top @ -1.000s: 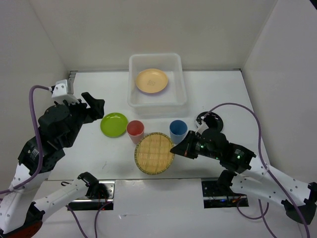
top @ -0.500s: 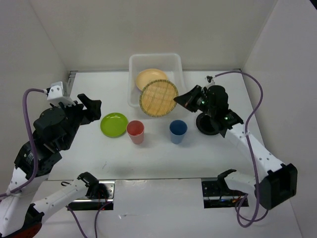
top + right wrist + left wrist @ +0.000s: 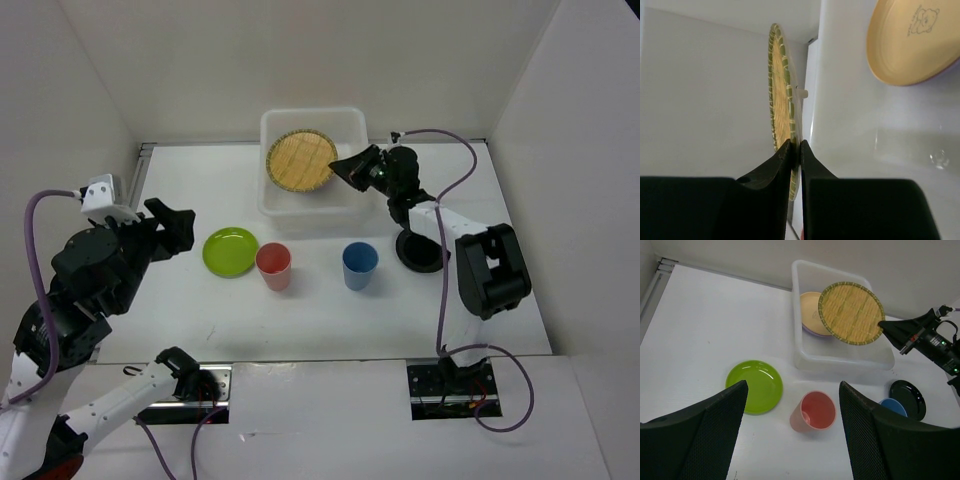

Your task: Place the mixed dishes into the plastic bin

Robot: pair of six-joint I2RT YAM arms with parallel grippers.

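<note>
I see the woven tan wicker-look plate [image 3: 300,161] held over the plastic bin [image 3: 318,214], which sits at the 12 o'clock end of the white table [image 3: 180,180]. The right gripper [image 3: 338,166] pinches this plate by its rim at the plate's 3 o'clock edge. In the right wrist view both fingers are pressed against the thin rim, and the plate is seen edge-on. From the left wrist view the plate looks raised and tilted, and it overlaps the orange plate [image 3: 809,309] lying in the bin. A lilac purple plate [image 3: 813,331] shows as a sliver under the orange one.

Out on the table, toward 6 o'clock from the bin, three dishes stand in a row, apart from one another. They are the lime green plate [image 3: 231,251] at 9 o'clock, the coral-red cup [image 3: 273,266] in the middle and the blue cup [image 3: 360,265] at 3 o'clock. The glossy black plate [image 3: 421,252] lies just beyond the blue cup at its 3 o'clock side, partly under the right arm.

The left gripper [image 3: 176,224] hangs at 9 o'clock of the green plate, its fingers spread wide and holding nothing.
</note>
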